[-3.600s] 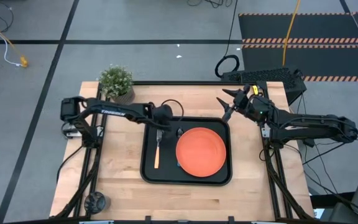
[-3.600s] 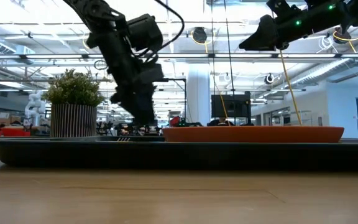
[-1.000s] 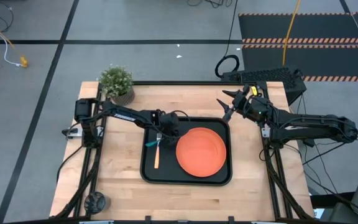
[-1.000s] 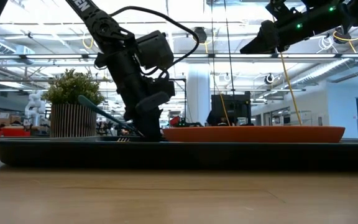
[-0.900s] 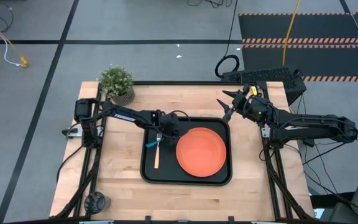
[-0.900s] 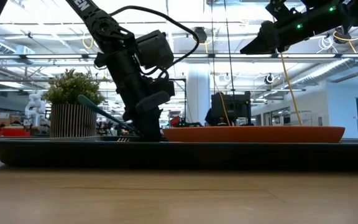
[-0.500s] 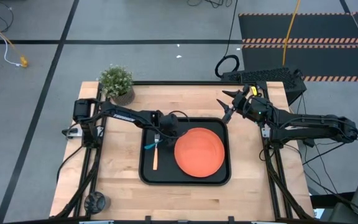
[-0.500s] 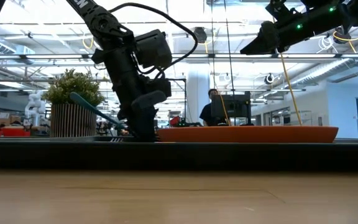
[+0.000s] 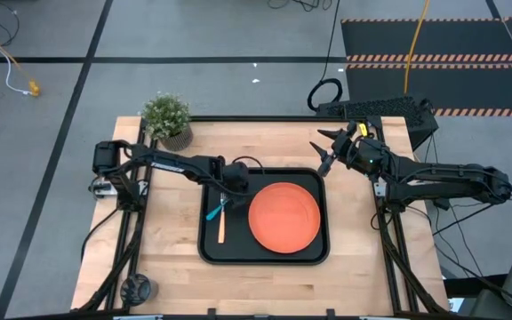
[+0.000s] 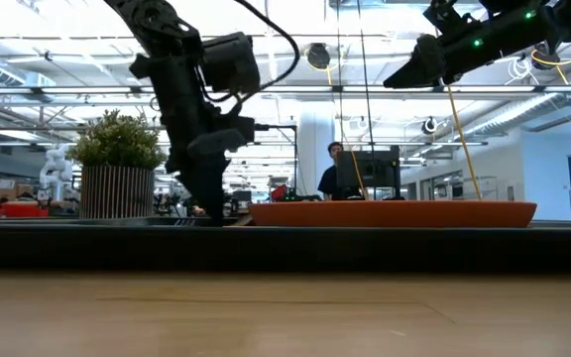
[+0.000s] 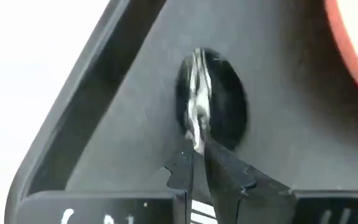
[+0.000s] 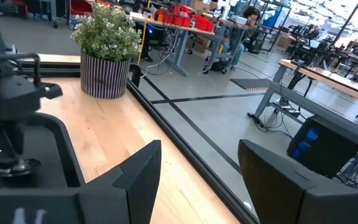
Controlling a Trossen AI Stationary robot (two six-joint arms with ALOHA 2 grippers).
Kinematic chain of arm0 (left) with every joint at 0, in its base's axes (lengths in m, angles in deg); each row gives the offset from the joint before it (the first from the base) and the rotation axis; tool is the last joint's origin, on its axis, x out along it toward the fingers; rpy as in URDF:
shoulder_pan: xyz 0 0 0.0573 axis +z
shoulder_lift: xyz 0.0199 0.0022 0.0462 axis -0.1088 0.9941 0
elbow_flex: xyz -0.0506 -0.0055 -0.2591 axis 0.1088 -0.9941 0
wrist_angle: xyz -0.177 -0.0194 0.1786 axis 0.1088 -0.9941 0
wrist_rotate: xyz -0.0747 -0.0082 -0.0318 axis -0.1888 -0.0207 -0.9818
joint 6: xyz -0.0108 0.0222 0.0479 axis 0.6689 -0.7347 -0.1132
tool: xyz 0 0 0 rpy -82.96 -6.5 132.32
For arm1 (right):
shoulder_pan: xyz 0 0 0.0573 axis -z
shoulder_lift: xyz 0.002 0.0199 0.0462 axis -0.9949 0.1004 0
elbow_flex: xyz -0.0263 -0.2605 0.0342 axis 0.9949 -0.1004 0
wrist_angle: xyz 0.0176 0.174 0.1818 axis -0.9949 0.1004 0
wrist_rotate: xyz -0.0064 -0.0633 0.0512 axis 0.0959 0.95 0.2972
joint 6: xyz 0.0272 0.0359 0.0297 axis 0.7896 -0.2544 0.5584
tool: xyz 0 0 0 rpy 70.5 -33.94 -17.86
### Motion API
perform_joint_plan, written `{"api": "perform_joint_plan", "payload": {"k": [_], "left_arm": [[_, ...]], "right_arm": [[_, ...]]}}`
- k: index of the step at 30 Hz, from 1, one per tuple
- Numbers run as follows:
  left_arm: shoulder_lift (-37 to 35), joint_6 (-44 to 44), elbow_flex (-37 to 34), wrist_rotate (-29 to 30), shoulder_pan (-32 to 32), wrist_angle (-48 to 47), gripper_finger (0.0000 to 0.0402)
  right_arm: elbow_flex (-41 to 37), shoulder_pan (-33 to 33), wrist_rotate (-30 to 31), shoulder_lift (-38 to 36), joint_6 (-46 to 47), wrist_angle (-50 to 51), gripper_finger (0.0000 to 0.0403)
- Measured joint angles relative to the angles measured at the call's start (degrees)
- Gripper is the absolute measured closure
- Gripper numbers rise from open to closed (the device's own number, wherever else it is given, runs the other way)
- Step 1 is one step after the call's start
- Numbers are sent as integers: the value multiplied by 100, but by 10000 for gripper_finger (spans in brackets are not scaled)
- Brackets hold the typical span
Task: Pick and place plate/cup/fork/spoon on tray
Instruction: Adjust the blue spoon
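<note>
Tray (image 9: 210,253), now spoon (image 9: 213,210) flatter.

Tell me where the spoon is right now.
In the high view the spoon is on the left part of the tray, beside the fork; the left gripper is shut on its bowl end.

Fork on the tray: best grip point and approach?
Judging by its pose, take the fork mid-handle from straight above, fingers closing across the handle's width. It lies flat on the tray, handle toward the table's front, tines next to the spoon that the left gripper pinches; the handle's middle is clear.
</note>
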State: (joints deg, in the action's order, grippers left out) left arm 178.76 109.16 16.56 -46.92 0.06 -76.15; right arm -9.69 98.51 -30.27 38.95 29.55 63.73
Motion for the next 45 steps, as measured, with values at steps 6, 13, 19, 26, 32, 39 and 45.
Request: {"api": "perform_joint_plan", "payload": {"k": [6, 13, 19, 26, 32, 39, 45], "left_arm": [[-14, 236, 11, -1, -162, -170, 362], [-285, 303, 48, -78, -319, -935, 362], [-583, 162, 52, -405, -419, -1068, 359], [-431, 472, 52, -456, -449, -1228, 303], [-271, 487, 57, -454, -449, -1118, 263], [-30, 487, 50, -454, -449, -1102, 259], [242, 486, 69, -439, -449, -1048, 259]], "right_arm": [[0, 0, 0, 0, 0, 14, 195], [0, 1, 0, 0, -2, 16, 195], [2, 1, 0, 0, 59, -18, 195], [2, 1, -2, 0, 107, -10, 195], [2, 1, -4, 0, 105, -9, 195], [2, 1, -7, 2, 104, -11, 195], [2, 1, -4, 2, 107, -9, 195]]}}
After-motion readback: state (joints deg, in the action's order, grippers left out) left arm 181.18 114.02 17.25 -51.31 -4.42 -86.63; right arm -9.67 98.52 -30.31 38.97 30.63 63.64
